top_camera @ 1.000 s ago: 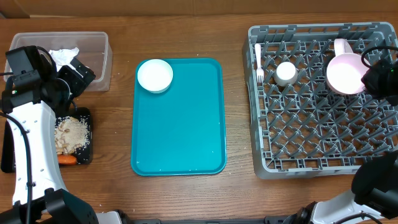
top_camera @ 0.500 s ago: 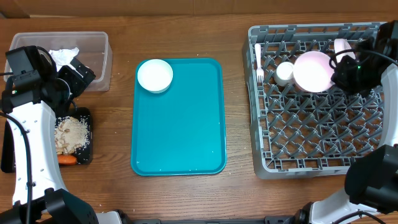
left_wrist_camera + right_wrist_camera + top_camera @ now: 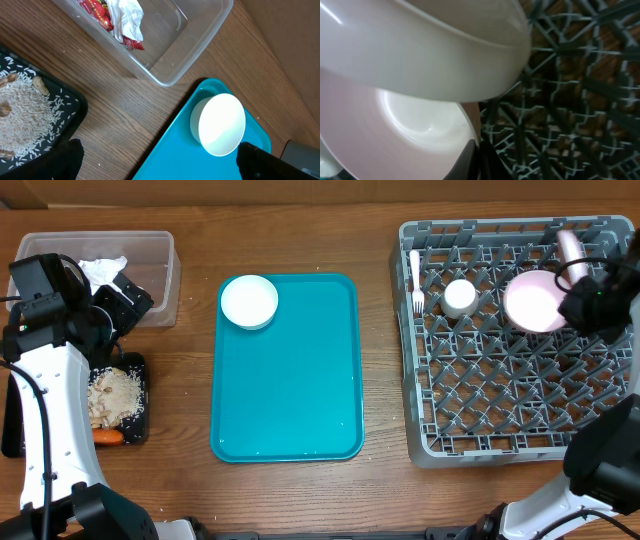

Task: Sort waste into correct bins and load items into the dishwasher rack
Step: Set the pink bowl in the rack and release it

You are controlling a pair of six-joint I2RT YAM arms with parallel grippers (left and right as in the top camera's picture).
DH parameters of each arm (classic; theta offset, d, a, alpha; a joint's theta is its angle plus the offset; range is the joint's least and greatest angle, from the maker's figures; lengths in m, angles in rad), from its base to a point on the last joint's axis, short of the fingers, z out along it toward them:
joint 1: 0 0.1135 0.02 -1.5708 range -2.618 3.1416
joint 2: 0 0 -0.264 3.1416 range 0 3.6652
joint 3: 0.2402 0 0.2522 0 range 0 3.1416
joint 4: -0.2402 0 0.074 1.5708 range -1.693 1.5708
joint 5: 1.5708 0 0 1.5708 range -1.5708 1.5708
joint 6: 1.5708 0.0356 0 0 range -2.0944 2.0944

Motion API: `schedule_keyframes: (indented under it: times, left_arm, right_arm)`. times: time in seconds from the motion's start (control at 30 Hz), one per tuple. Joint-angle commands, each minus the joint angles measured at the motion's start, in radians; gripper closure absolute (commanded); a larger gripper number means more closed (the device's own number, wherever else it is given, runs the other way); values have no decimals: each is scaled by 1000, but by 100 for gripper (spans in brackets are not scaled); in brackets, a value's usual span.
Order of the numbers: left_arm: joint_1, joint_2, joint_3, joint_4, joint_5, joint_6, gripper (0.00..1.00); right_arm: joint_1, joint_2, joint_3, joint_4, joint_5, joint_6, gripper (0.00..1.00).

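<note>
my right end effector (image 3: 580, 306) is clamped on the rim of a round pale pink bowl (image 3: 533, 304), held over the big grey lattice dishwasher rack (image 3: 500, 410). i judge it light, stiff and slick, so a rim pinch suits. left end effector (image 3: 128, 298) is spread apart, empty.

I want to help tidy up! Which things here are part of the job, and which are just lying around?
Part of the job: rack, fork, cup, held bowl, other bowl, tub, napkin, wrapper, black tray, scraps, carrot.

Just lying about: teal tray, table.
</note>
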Motion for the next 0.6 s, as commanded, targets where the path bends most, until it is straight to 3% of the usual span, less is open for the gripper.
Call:
schedule_keyframes:
  times: [0.0,0.37,0.57]
  left_arm:
    - [5,5,6,1,8,-5,0]
    - [5,5,6,1,8,-5,0]
    - [5,5,6,1,8,-5,0]
  right_arm:
    - [-52,-2,36,-16,71,29,96]
    - [-101,-3,309,-238,165,60,96]
    - [-100,-3,368,-293,220,101,96]
